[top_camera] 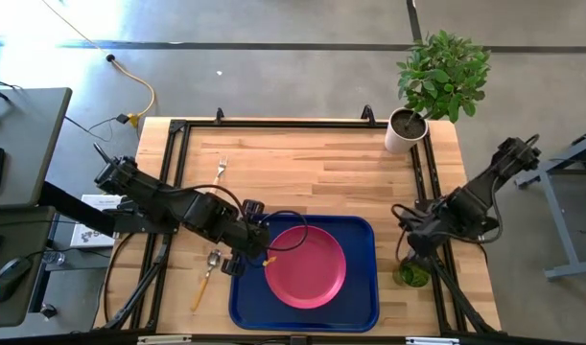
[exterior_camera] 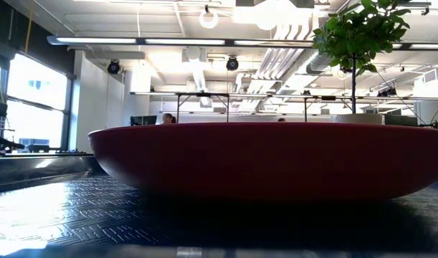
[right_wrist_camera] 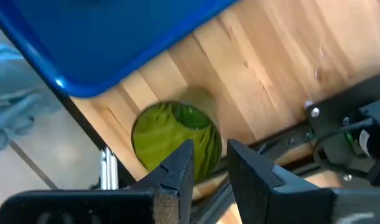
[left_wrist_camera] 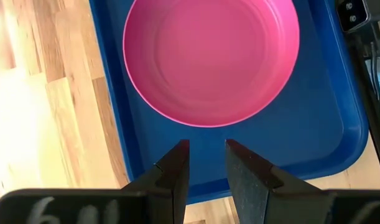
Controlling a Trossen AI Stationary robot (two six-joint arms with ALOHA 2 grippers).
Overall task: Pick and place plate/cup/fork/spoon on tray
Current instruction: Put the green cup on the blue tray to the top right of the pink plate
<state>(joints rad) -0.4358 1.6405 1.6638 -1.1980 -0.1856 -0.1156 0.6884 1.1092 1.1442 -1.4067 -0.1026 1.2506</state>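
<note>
Left pincer [top_camera: 257, 257] over tray's left edge, just beside plate's left rim; fingers [left_wrist_camera: 175, 171] apart w/ narrow gap, nothing between them, tips short of plate rim in left wrist view. Right pincer [top_camera: 411, 259] at bench's right edge, over cup; fingers [right_wrist_camera: 177, 171] parted by slim gap, nothing gripped, cup seen just beyond tips.

Plate [top_camera: 305, 266], pink-magenta, flat on tray [top_camera: 360, 307], roughly centred. Dark-blue tray at near-centre of bench [top_camera: 302, 168]. In low view, plate [exterior_camera: 269, 161] fills frame as broad dark-red wall on textured tray surface [exterior_camera: 97, 215].

Cup [top_camera: 413, 275], translucent green, on bench at near right, just right of tray, against black frame rail; upright, mouth up in right wrist view [right_wrist_camera: 171, 140], tray corner [right_wrist_camera: 90, 74] near it but apart.

Spoon [top_camera: 207, 278] on bench left of tray, bowl toward far side, handle toward near-left; close to left pincer, not touching tray. Fork [top_camera: 220, 169] well apart, far-left part of bench, tines toward far side.

White pot w/ leafy plant [top_camera: 436, 86] at far right corner of bench.
</note>
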